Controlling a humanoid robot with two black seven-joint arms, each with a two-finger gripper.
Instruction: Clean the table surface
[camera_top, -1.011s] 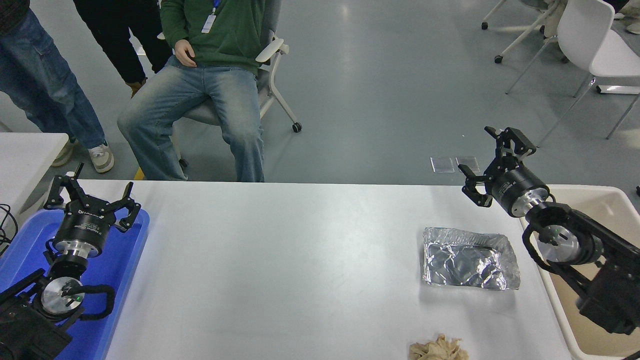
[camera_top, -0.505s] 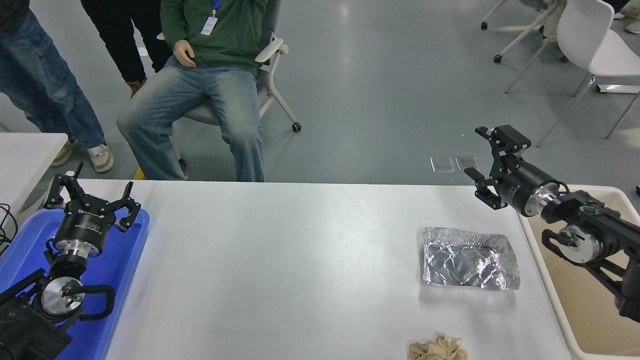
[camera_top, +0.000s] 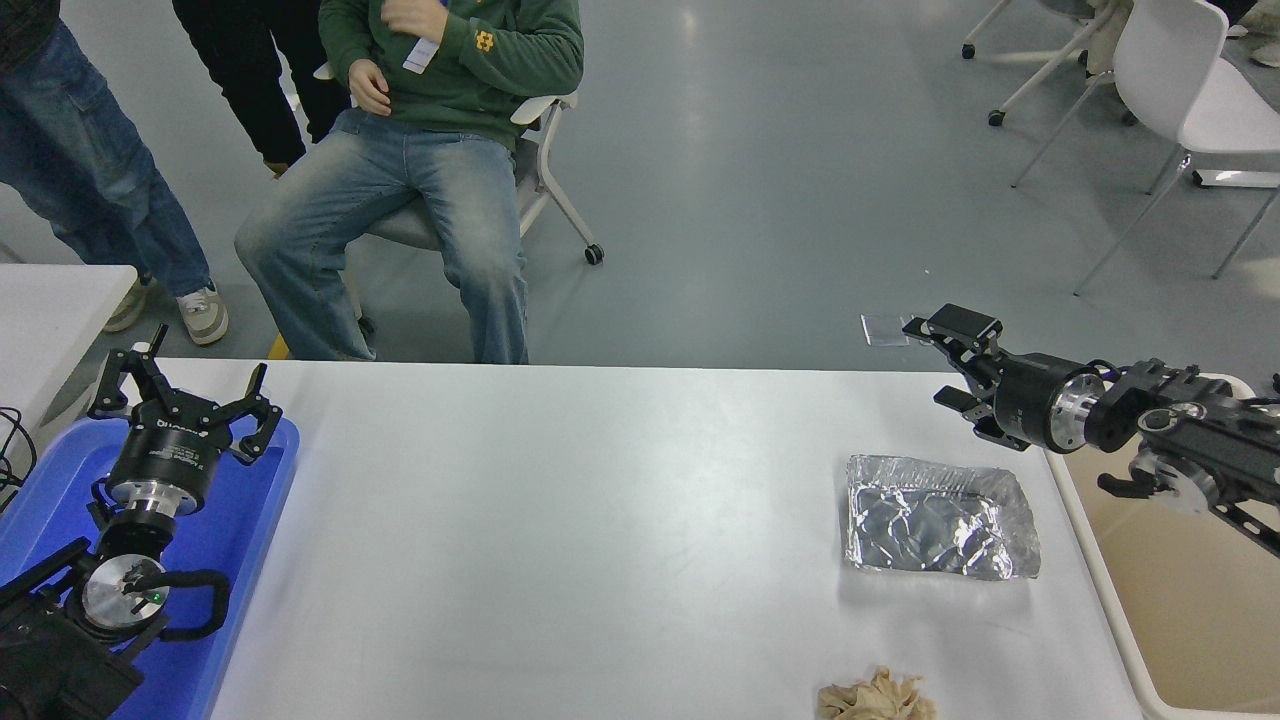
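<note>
The white table surface (camera_top: 600, 520) fills the lower picture. On its right part lies a crumpled foil tray (camera_top: 938, 517), and a crumpled beige tissue (camera_top: 877, 698) sits at the front edge. My right gripper (camera_top: 935, 362) hangs open and empty above the table's far right edge, behind the foil tray, pointing left. My left gripper (camera_top: 180, 392) stands open and empty over the blue tray (camera_top: 240, 540) at the lower left.
A cream bin (camera_top: 1180, 590) stands against the table's right side, under my right arm. A small white table corner (camera_top: 50, 300) shows at the left. A person sits on a chair (camera_top: 420, 190) beyond the far edge, others stand beside.
My right arm has swung down and flattened, so its gripper turned from pointing up and away to pointing left, lower over the far right edge. The seated person raised a hand.
</note>
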